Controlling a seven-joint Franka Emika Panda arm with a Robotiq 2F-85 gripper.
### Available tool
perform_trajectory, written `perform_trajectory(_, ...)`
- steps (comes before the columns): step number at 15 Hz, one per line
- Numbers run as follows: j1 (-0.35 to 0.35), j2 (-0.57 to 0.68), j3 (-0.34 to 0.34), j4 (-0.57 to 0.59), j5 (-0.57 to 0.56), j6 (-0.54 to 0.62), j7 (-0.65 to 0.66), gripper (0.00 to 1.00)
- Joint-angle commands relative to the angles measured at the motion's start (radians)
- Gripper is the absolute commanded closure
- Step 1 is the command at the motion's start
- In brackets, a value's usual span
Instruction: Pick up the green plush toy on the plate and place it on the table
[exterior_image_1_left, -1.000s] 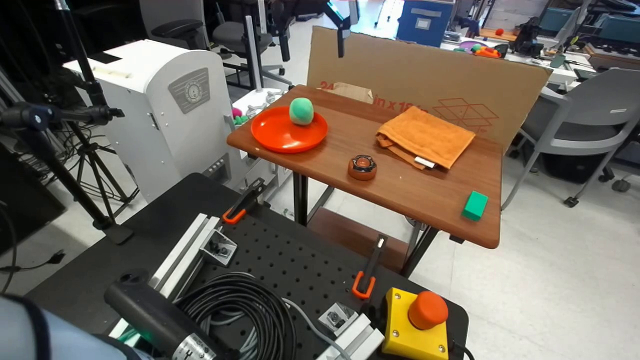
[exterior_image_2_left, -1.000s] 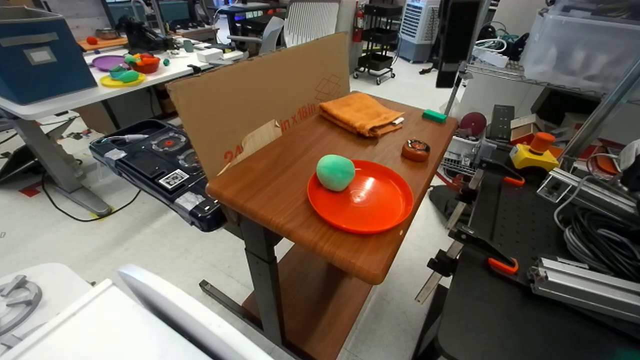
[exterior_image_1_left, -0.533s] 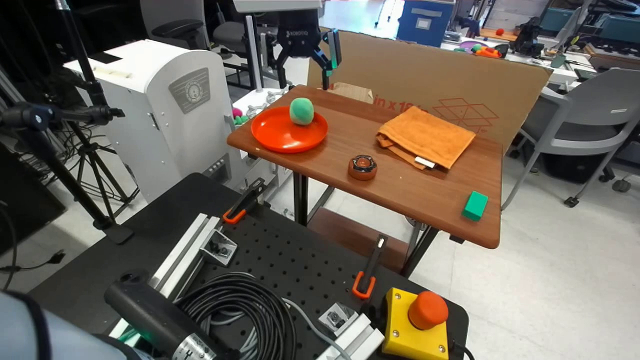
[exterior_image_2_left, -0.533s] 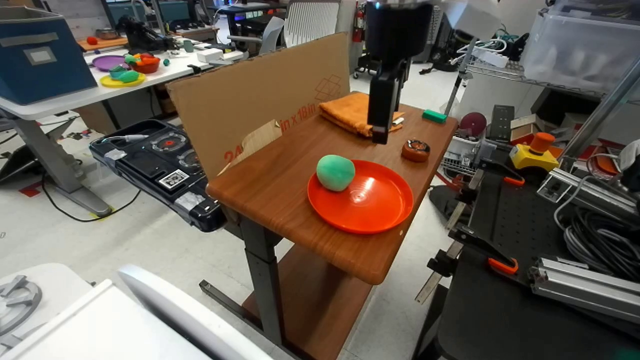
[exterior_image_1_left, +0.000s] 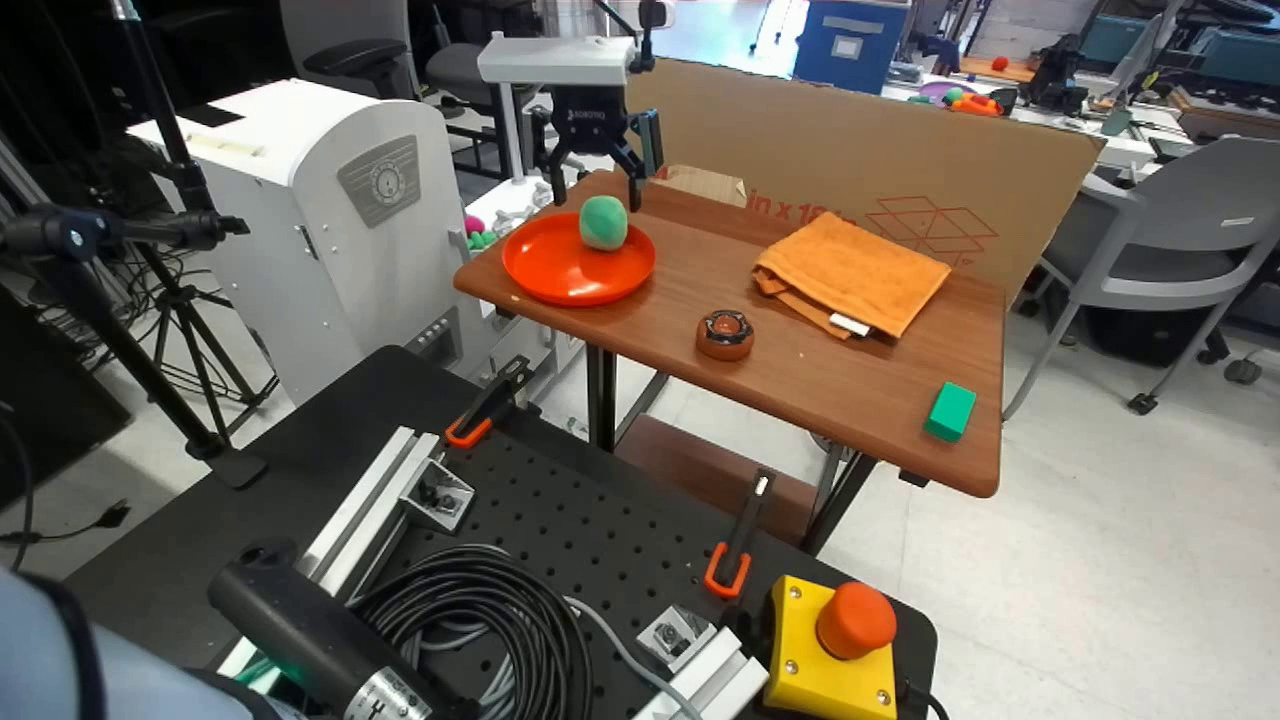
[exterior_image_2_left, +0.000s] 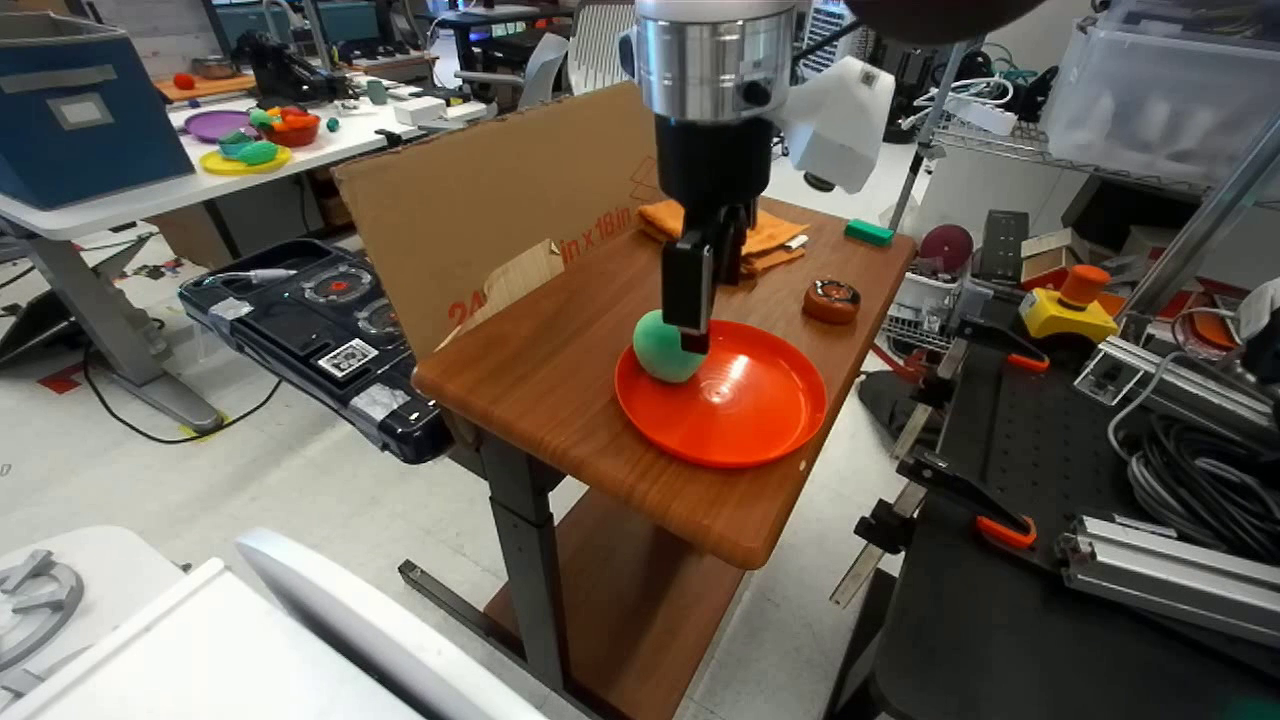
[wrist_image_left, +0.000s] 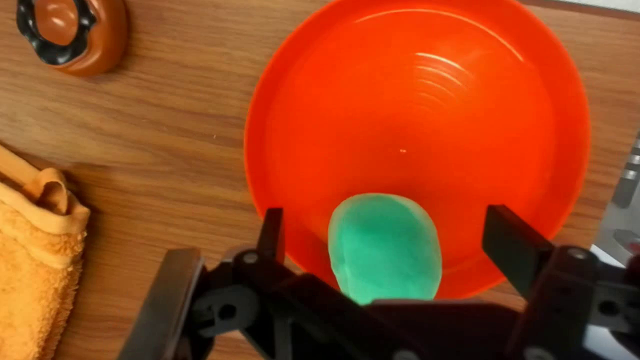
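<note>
The green plush toy (exterior_image_1_left: 603, 226) rests on the orange-red plate (exterior_image_1_left: 560, 278), near the plate's edge facing the cardboard. The plate (exterior_image_2_left: 745, 420) lies on the brown wooden table (exterior_image_1_left: 800, 385). My gripper (exterior_image_1_left: 597, 197) points down, open and empty, just above the toy. In an exterior view a fingertip of the gripper (exterior_image_2_left: 692, 325) overlaps the toy (exterior_image_2_left: 658, 352) in the picture. In the wrist view the toy (wrist_image_left: 385, 250) sits between the spread fingers, with a gap on each side. Its lower edge there is hidden by the gripper body.
A folded orange cloth (exterior_image_1_left: 855, 270) and a small round brown bowl-like object (exterior_image_1_left: 725, 337) lie on the table. An angular green block (exterior_image_1_left: 950, 411) is near a far corner. A cardboard panel (exterior_image_2_left: 490, 190) stands along the back edge. A black perforated board (exterior_image_1_left: 600, 540) with clamps stands alongside.
My gripper has come down from the top of the picture to just above the toy, its fingers staying open. The toy, plate and other objects have not moved.
</note>
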Motion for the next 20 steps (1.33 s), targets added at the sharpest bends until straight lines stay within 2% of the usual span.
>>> perform_trajectory(1, 0.043, 0.083, -0.032, 0.090, 0.001, -0.002, 0.017, 0.00)
perform_trajectory(4, 0.063, 0.131, -0.047, 0.144, 0.002, -0.012, 0.019, 0.00)
perform_trajectory(5, 0.069, 0.145, -0.051, 0.159, 0.002, -0.015, 0.020, 0.25)
perform_trajectory(7, 0.076, 0.161, -0.055, 0.173, 0.005, -0.011, 0.015, 0.34)
perform_trajectory(10, 0.073, 0.158, -0.051, 0.167, 0.018, -0.008, 0.002, 0.59)
perform_trajectory(15, 0.025, 0.050, -0.003, 0.082, 0.102, 0.014, -0.082, 0.92)
perform_trajectory(18, 0.014, 0.012, -0.006, 0.097, 0.156, -0.008, -0.109, 0.96)
perform_trajectory(20, 0.003, 0.020, -0.019, 0.144, 0.173, -0.033, -0.116, 0.94)
